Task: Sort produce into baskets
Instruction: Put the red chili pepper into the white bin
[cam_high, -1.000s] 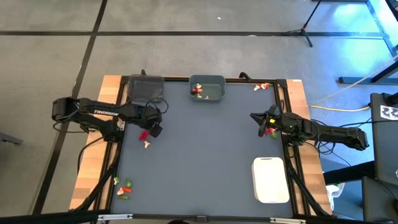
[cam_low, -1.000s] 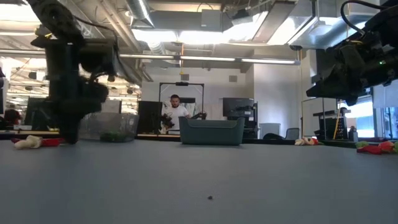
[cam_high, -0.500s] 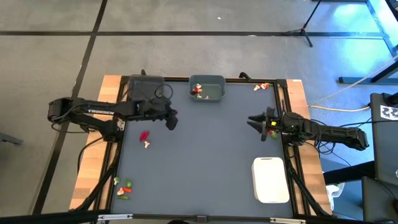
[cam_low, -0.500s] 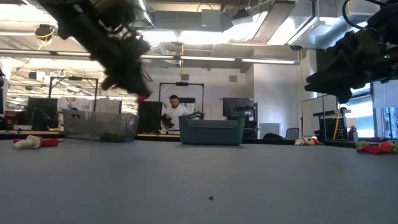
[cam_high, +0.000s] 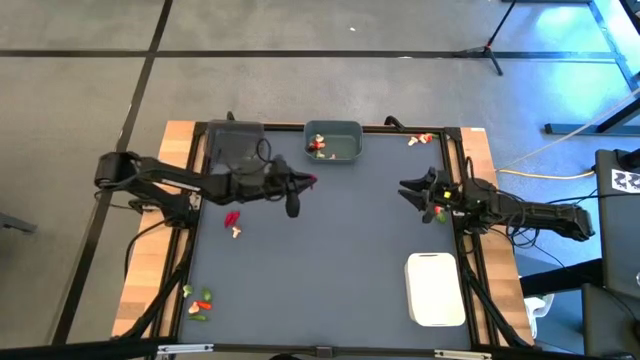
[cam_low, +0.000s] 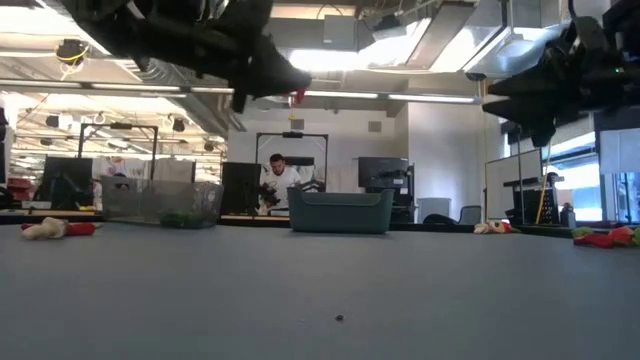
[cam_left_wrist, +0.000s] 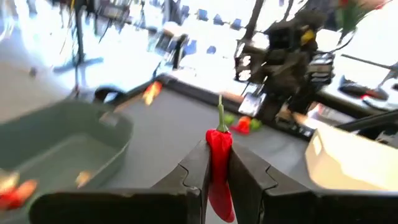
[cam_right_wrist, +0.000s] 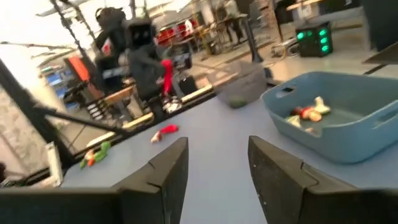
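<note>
Left gripper (cam_high: 303, 182) sits above the table's (cam_high: 340, 250) far-centre area, near the grey-teal bin (cam_high: 334, 143), fingers pinched on a red chili (cam_left_wrist: 218, 163). Left wrist view: chili stands upright between the two dark pads, green stem pointing up past the fingertips. Low view: same gripper (cam_low: 292, 88) raised well clear of the tabletop, a red speck at its tip.

Right gripper (cam_high: 412, 190) at the table's right edge, fingers (cam_right_wrist: 166, 167) spread apart with nothing between them. A small cluster of red and green pieces (cam_high: 436, 212) lies just beside it by the right rail.

Grey-teal bin at the far edge, centre; a few red and pale pieces (cam_high: 318, 146) inside it. Dark grey bin (cam_high: 235, 142) to its left at the far-left corner. White tray (cam_high: 435, 288) near the front right, well apart from both grippers.

Loose produce on the table: a red piece with a pale one (cam_high: 233, 222) left of centre; a mixed red-green group (cam_high: 199, 300) at the front-left corner; another small group (cam_high: 421, 139) at the far-right corner.

A person (cam_low: 281, 182) is visible in the room beyond the table in the low view.
</note>
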